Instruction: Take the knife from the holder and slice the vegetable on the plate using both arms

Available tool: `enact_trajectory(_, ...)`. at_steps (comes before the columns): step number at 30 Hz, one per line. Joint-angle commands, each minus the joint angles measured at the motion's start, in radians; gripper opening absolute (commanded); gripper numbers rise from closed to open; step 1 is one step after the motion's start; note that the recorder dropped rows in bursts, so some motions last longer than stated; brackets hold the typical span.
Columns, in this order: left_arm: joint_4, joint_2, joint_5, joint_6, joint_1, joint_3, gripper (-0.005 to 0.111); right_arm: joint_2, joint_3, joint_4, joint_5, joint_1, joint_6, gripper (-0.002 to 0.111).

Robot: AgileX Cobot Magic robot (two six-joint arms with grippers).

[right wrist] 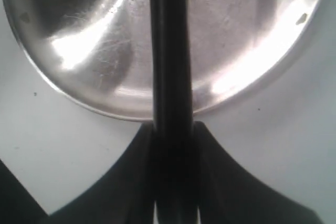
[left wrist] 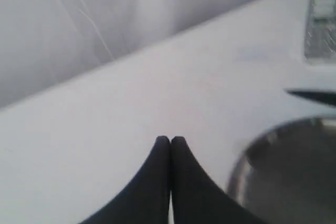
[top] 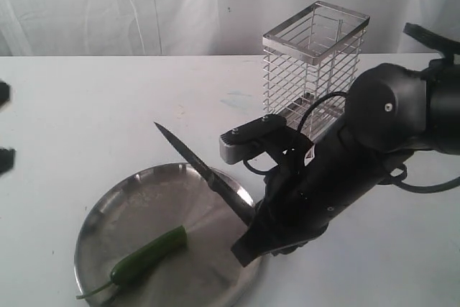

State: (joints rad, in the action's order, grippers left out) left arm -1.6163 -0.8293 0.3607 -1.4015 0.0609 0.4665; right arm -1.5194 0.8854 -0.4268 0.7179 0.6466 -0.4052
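The knife (top: pixel 203 172) is in my right claw (top: pixel 253 229), pinched by its black handle between the two fingers (right wrist: pixel 134 156), which press against it from either side with no gap showing in my right wrist view. Its dark blade slants up and away from the claw, over the far-right part of the plate (top: pixel 108 206), the tip pointing toward the back left and reaching past the plate's far rim in the exterior view; the blade is raised above the steel, not resting on it. From my right wrist the knife runs as a dark bar straight across the shiny plate (right wrist: pixel 247 51). The vegetable (top: pixel 147 255), a glossy green chili, lies flat in the plate toward its front, thin stem trailing over the front-left rim, its blunt end pointing toward the blade but apart from it; it is whole, with no slices beside it. The holder (top: pixel 313 66), a chrome wire basket, stands upright on the white table (top: pixel 86 120) behind my right arm (top: pixel 374 134), well apart from the plate. My left claw (left wrist: pixel 170 145) has its two fingertips closed together, touching along their length and gripping nothing; it sits over bare table just beside the plate's rim (left wrist: pixel 247 161), and in that view the knife's tip (left wrist: pixel 312 96) shows past the rim. In the exterior view only dark bits of it show at the left edge.
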Motion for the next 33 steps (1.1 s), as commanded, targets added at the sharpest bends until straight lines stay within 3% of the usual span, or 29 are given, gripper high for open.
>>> enact_trajectory(1, -0.128, -0.183, 0.041, -0.213, 0.011, -0.027, 0.000, 0.002, 0.001, 0.162, -0.030, 0.001, 0.142, 0.000)
enact_trajectory(4, -0.128, -0.251, -0.109, -0.300, 0.011, -0.008, 0.000, 0.002, 0.001, 0.180, -0.035, 0.001, 0.173, 0.000)
enact_trajectory(6, -0.128, -0.278, -0.243, -0.266, 0.011, 0.017, 0.000, 0.002, 0.001, 0.180, -0.035, 0.001, 0.173, 0.000)
enact_trajectory(9, -0.128, -0.318, -0.535, -0.037, 0.011, 0.053, 0.000, 0.002, 0.001, 0.180, -0.035, 0.001, 0.173, 0.000)
enact_trajectory(11, -0.128, -0.350, -0.767, 0.194, 0.011, 0.053, 0.000, 0.002, 0.001, 0.180, -0.039, 0.001, 0.174, 0.000)
enact_trajectory(12, -0.110, -0.367, -0.862, 0.405, 0.011, 0.053, 0.000, 0.002, 0.001, 0.180, -0.040, 0.001, 0.174, 0.000)
enact_trajectory(14, 0.092, -0.383, -0.982, 0.947, 0.011, 0.053, 0.000, 0.002, 0.001, 0.180, -0.040, 0.001, 0.174, 0.000)
enact_trajectory(16, 0.452, -0.382, -1.034, 1.389, 0.023, 0.076, 0.000, 0.002, 0.001, 0.176, -0.040, 0.001, 0.174, 0.000)
enact_trajectory(18, 0.847, -0.367, -1.042, 1.581, 0.071, 0.136, 0.000, 0.002, 0.001, 0.177, -0.035, 0.001, 0.174, 0.000)
enact_trajectory(22, 1.447, -0.357, -1.073, 1.648, 0.151, 0.328, 0.000, 0.002, 0.001, 0.177, -0.030, 0.001, 0.174, 0.000)
enact_trajectory(26, 1.887, -0.384, -1.251, 1.906, 0.153, 0.418, 0.000, 0.002, 0.001, 0.174, -0.028, 0.001, 0.174, 0.000)
enact_trajectory(30, 2.027, -0.388, -1.330, 2.094, 0.153, 0.394, 0.003, 0.002, 0.001, 0.174, -0.028, 0.001, 0.174, 0.000)
enact_trajectory(33, 2.068, -0.388, -1.311, 2.156, 0.153, 0.343, 0.020, 0.002, 0.001, 0.174, -0.028, 0.001, 0.174, 0.000)
